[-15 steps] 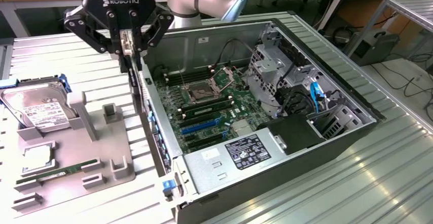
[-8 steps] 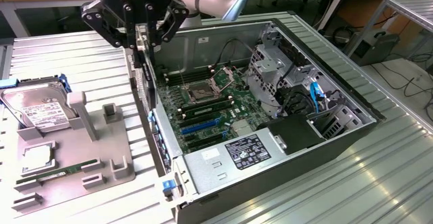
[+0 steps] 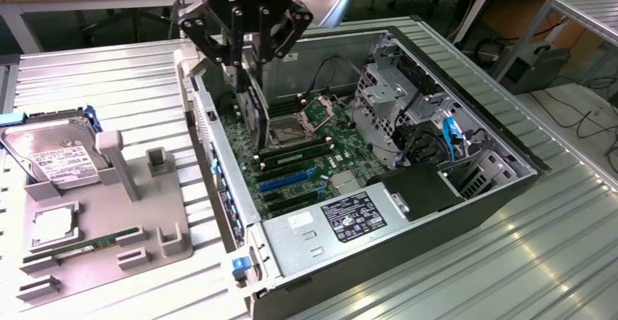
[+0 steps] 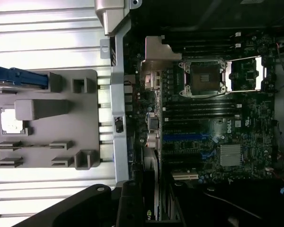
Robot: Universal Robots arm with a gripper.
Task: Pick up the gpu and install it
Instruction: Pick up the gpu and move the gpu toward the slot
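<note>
Ext. view, L to R: grey tray on the ribbed table, w/ HDD at its 11 o'clock, a square chip nr its left edge and a RAM stick just below that. Next, the open case lying on its side, board facing up. Gripper sits at 12 o'clock over the board's tray-side edge, jaws clamped on the gpu. The gpu hangs upright, edge-on, low end dipping inside the case just beside the socket, at approx its 9 o'clock. Can't tell if it touches the board. Blue slots lie at 6 o'clock from the gpu and the PSU at 5 o'clock. Wrist view: gpu seen end-on btwn the black fingers, over the board's edge nr the case wall, w/ tray outside the case and socket open.
</note>
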